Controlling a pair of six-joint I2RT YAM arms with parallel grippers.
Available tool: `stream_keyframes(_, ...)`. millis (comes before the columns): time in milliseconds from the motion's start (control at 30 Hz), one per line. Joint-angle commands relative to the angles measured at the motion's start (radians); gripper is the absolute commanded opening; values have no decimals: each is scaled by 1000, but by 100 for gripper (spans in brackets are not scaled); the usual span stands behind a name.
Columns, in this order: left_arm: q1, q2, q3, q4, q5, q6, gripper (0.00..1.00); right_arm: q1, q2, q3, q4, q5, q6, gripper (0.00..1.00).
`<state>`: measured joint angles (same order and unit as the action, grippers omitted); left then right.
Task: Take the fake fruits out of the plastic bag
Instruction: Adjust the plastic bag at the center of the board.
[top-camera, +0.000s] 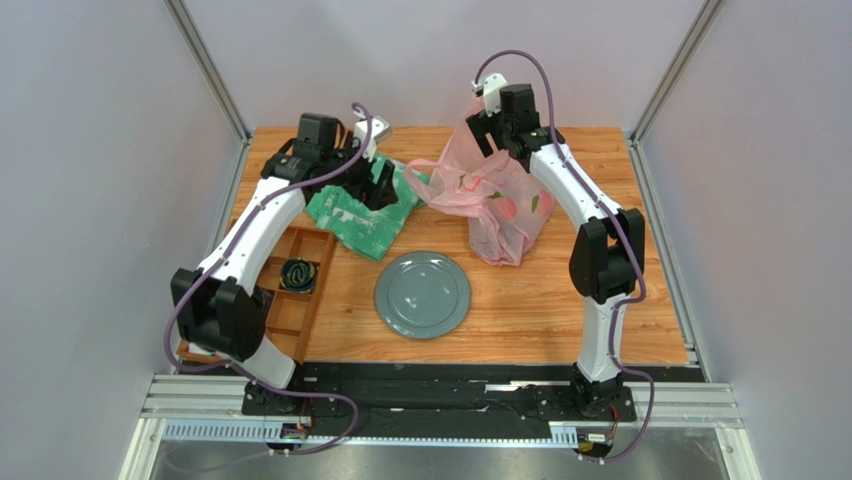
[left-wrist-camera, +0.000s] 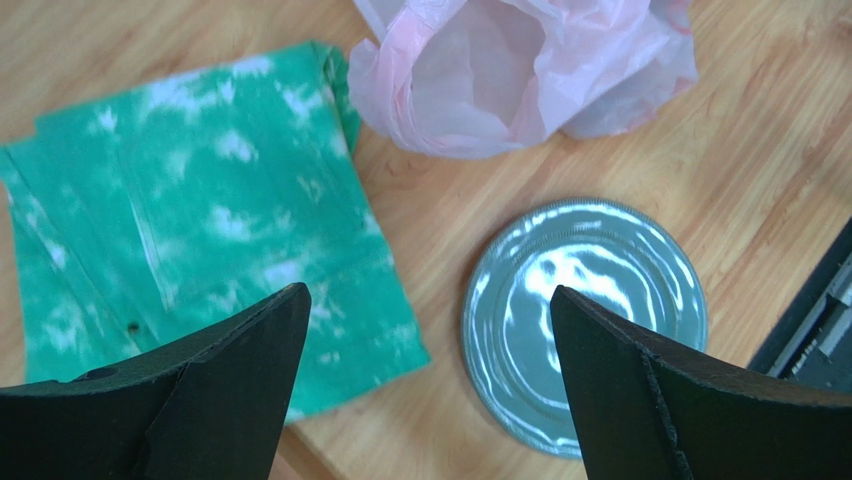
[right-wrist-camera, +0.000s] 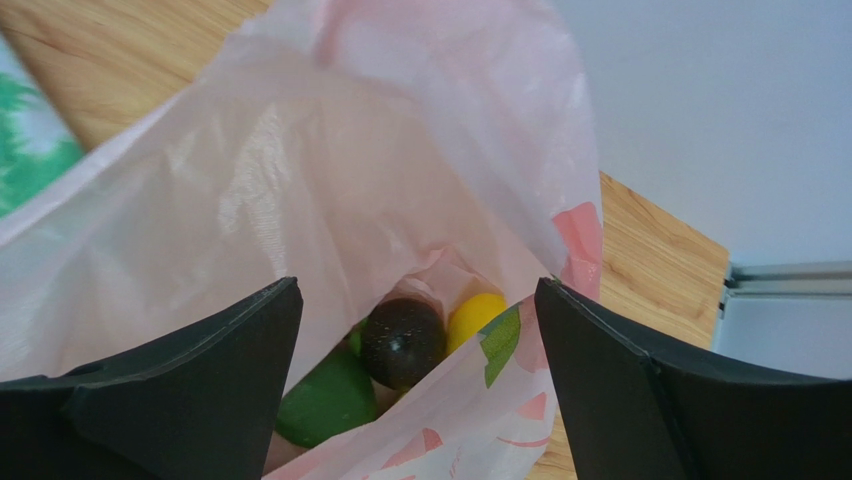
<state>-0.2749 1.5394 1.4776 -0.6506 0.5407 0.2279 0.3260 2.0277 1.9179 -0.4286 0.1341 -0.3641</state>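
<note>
Right gripper (right-wrist-camera: 418, 287) stood wide open over pink plastic bag (right-wrist-camera: 300, 180), fake fruits (right-wrist-camera: 402, 342) lay inside, lower middle, left gripper (left-wrist-camera: 430, 292) also wide open

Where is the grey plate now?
In the top view the grey plate lies centrally on the table, with the pink bag behind it and the wooden tray on its left.

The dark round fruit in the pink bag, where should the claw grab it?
Take the dark round fruit across its middle, right claw coming straight down through the open mouth of the pink bag. It lies uppermost and uncovered, between the green fruit and the yellow fruit.
</note>
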Motion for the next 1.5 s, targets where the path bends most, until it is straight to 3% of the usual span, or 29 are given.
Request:
stream_keyframes(0,-47,127,181,63,14,-4,99,-2,14,44,91,137,-65,93)
stream_keyframes(333,-125,384,450,83,4,-142,99,-4,-52,-45,70,145,-108,94)
stream_keyframes(367,-138,395,472,83,-2,-136,96,-5,-66,-65,65,142,-113,93)
stream_keyframes(400,-151,412,478,82,-22,-127,89,-7,-78,-107,57,134,-121,93)
stream_keyframes(433,-174,419,486,77,-13,-115,58,-19,-105,-128,35,136,-125,93)
stream_keyframes(467,-184,430,506,54,8,-83,32,-28,-119,-146,19,136,-124,93)
stream_keyframes(500,-205,432,516,33,49,-70,11,-44,-135,-173,-7,122,-118,92)
stream_keyframes(533,-217,427,521,11,59,-55,0,-86,-145,-172,-118,101,-104,92)
stream_keyframes(633,-260,351,480,-75,189,8,0,-198,-205,-251,-350,-2,-87,88)
stream_keyframes(833,-316,131,218,-205,323,94,0,-298,-490,-699,-369,-31,-225,89)
stream_keyframes(900,-348,87,146,-250,321,120,0,-298,-593,-761,-348,-34,-269,89)
stream_keyframes(967,-372,39,97,-248,268,157,0,-298,-648,-771,-351,-63,-277,88)
stream_keyframes(1067,-402,8,84,-209,207,151,0,-295,-728,-656,-426,-242,-279,87)
stream_keyframes(1100,-408,8,90,-202,194,148,0,-294,-742,-613,-487,-390,-288,87)
stream_keyframes(1200,-415,37,113,-196,165,156,0,-280,-802,-513,-536,-647,-331,89)
stream_keyframes(1267,-420,65,131,-196,148,162,0,-228,-836,-510,-497,-668,-290,92)
stream_keyframes(1333,-426,79,145,-196,146,162,0,-161,-843,-536,-422,-581,-263,92)
stream_keyframes(1467,-431,96,170,-196,134,169,0,-148,-854,-615,-293,-482,-249,95)
